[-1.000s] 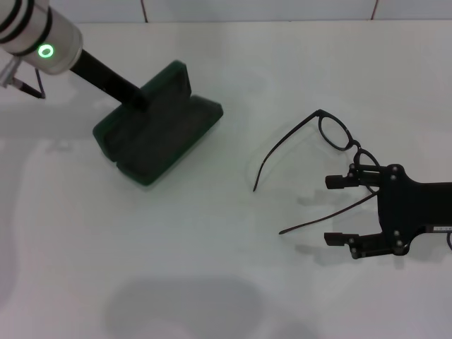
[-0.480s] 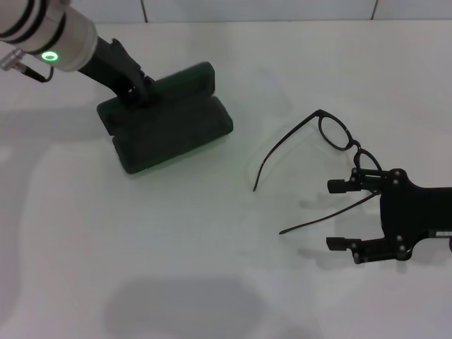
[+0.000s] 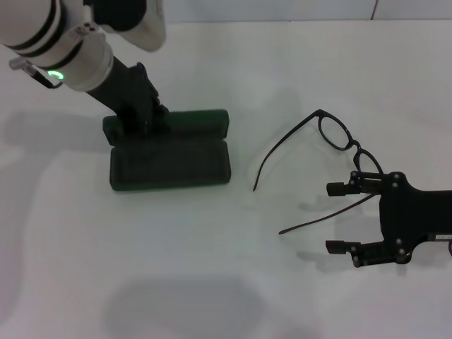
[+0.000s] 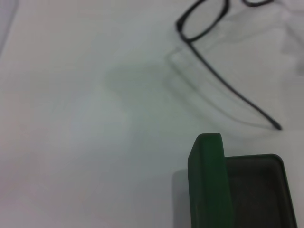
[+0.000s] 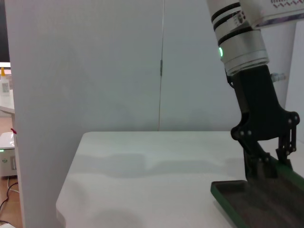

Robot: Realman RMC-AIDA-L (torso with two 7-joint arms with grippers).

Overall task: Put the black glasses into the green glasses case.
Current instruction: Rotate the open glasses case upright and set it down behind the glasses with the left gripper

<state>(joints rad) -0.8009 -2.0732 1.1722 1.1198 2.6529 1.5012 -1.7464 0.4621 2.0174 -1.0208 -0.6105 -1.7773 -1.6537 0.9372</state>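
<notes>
The green glasses case (image 3: 169,164) lies open at the left of the white table, its lid (image 3: 185,121) standing up at the far side. My left gripper (image 3: 145,116) is shut on the lid's left part. The case also shows in the left wrist view (image 4: 209,183) and the right wrist view (image 5: 251,199). The black glasses (image 3: 337,134) lie unfolded at the right, apart from the case, and show in the left wrist view (image 4: 202,26). My right gripper (image 3: 330,216) is open just near of the glasses, with one temple arm (image 3: 321,217) lying on the table below its fingers.
The table's back edge meets a tiled wall (image 3: 282,8). The left arm's white forearm (image 3: 67,49) reaches in from the far left. A white wall panel (image 5: 85,66) shows behind the table in the right wrist view.
My left gripper has swung the case round from a slant until its long side lies parallel to the table's front, and shifted it a little to the right. The right gripper has barely moved.
</notes>
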